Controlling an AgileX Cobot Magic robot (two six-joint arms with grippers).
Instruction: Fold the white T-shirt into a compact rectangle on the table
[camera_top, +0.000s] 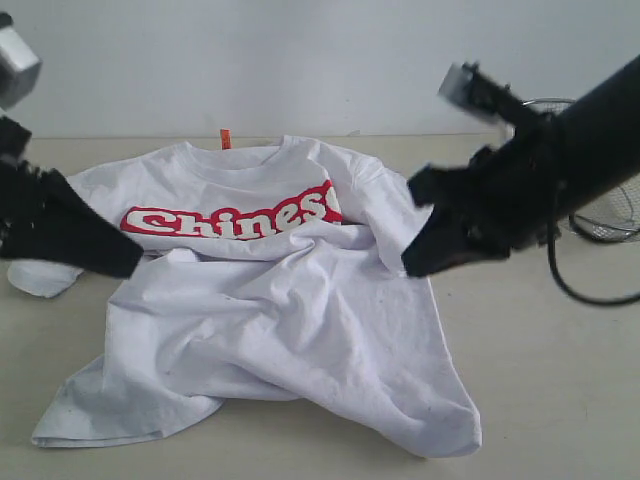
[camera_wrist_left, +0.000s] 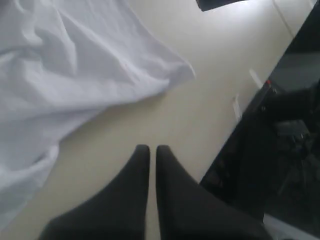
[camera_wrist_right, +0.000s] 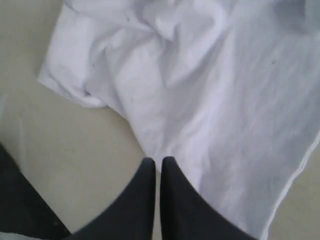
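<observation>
The white T-shirt lies crumpled on the table, its red "Chinese" banner facing up and an orange marker behind the collar. My left gripper hovers at the shirt's left side, near the sleeve. In the left wrist view the gripper is shut over bare table, with the shirt apart from it. My right gripper is at the shirt's right side. The right wrist view shows that gripper shut at the shirt's edge, with no cloth seen between the jaws.
A round wire-mesh basket stands at the back right behind the right arm. A pale wall runs along the table's far edge. In the left wrist view, dark equipment sits beyond the table's edge.
</observation>
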